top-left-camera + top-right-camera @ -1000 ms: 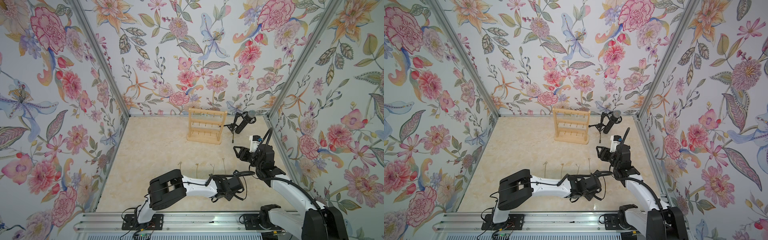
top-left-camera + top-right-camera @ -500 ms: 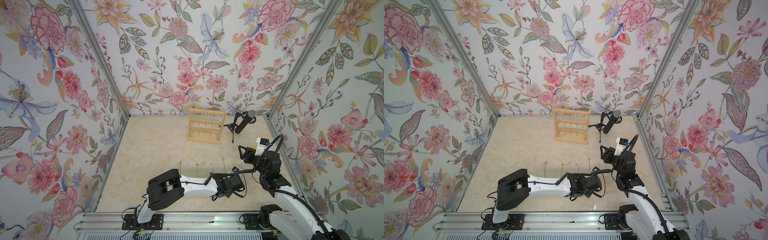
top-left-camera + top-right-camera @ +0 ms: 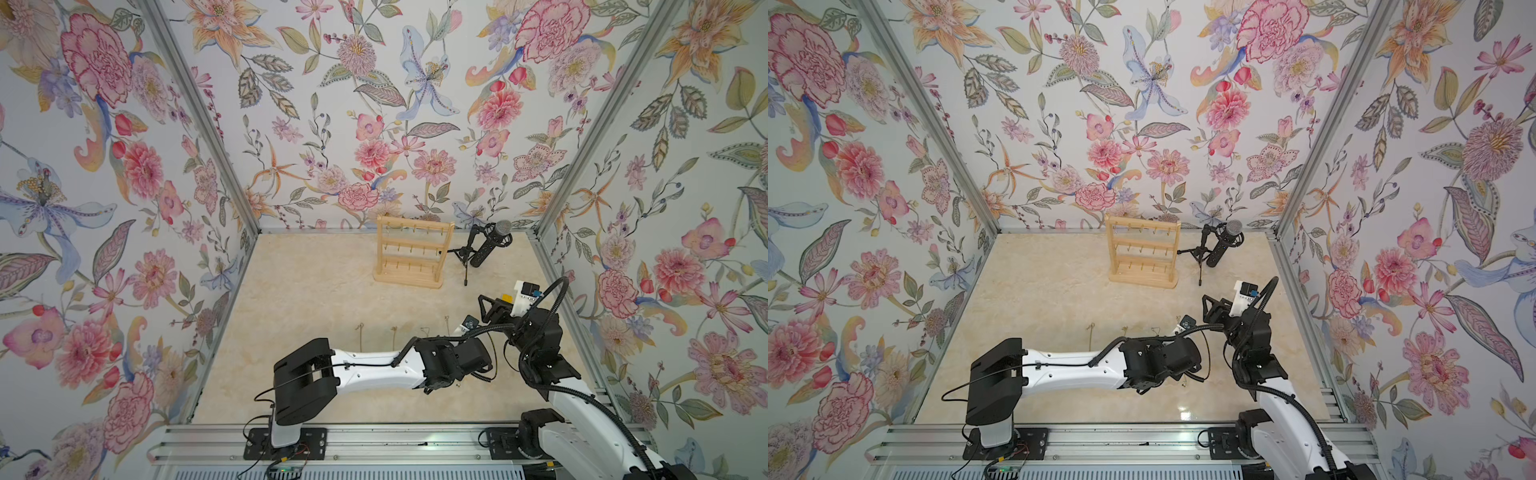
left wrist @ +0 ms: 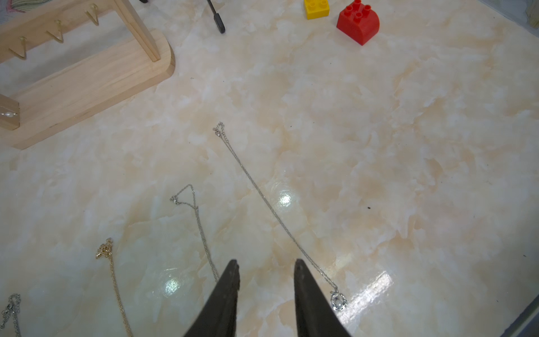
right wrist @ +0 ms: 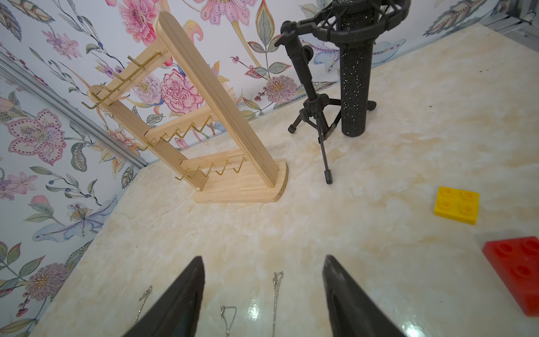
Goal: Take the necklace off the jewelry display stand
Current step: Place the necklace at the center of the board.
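Silver necklace lies by parted left gripper, set-down looks done | right gripper gapes empty | next: pinch gold chain on jewelry display stand

Table holds jewelry display stand, microphone, necklaces, red brick, yellow brick.

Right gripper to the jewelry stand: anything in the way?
Nothing visible. Bare tabletop runs from the open right gripper to the jewelry display stand. The microphone and yellow brick sit off to the side; the laid-out chains lie flat on it.
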Action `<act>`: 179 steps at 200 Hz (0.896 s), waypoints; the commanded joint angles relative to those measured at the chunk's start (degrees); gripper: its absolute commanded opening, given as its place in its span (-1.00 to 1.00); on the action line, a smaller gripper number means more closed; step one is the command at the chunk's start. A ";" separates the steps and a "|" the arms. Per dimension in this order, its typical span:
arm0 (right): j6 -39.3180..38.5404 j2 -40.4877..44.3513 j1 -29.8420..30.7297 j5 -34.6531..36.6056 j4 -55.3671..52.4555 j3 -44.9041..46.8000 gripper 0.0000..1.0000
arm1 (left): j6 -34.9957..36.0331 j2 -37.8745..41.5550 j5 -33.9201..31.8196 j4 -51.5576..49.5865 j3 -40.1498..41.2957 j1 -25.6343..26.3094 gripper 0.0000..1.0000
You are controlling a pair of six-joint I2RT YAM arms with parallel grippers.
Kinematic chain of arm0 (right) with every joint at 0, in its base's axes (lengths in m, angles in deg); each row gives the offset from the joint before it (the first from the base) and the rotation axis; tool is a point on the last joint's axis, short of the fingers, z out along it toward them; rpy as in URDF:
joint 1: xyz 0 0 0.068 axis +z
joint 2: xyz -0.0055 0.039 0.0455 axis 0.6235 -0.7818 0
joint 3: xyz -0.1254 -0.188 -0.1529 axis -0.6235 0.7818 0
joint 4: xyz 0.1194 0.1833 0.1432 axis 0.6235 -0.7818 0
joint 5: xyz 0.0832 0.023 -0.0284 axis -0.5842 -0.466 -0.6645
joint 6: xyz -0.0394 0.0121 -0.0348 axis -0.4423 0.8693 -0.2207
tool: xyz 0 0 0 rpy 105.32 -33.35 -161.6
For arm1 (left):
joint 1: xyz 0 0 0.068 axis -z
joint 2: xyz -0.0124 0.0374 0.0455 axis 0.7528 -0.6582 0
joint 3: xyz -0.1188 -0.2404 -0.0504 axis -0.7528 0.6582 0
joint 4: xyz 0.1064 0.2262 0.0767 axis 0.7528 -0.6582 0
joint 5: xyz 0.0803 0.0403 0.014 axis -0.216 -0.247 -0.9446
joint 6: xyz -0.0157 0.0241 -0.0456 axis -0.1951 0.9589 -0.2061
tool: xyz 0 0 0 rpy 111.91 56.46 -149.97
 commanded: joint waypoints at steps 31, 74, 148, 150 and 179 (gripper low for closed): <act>0.66 4.03 -0.11 3.10 2.33 2.42 0.32 | 1.65 8.45 -9.46 -1.94 -0.36 0.03 -0.27; 0.62 6.07 -0.11 3.61 2.33 3.23 0.32 | 6.08 19.57 -12.00 0.28 2.87 -2.31 -0.02; -0.70 6.91 -0.20 -1.72 5.75 3.89 0.35 | 11.45 37.08 -7.94 -5.25 5.95 -15.04 0.58; -0.73 6.77 -0.20 -2.28 6.13 3.83 0.35 | 11.64 37.63 -7.48 -5.36 6.14 -15.57 0.61; 0.28 2.52 -0.11 -13.97 11.74 1.63 0.32 | 14.92 42.98 -2.16 -6.69 8.49 -23.88 0.91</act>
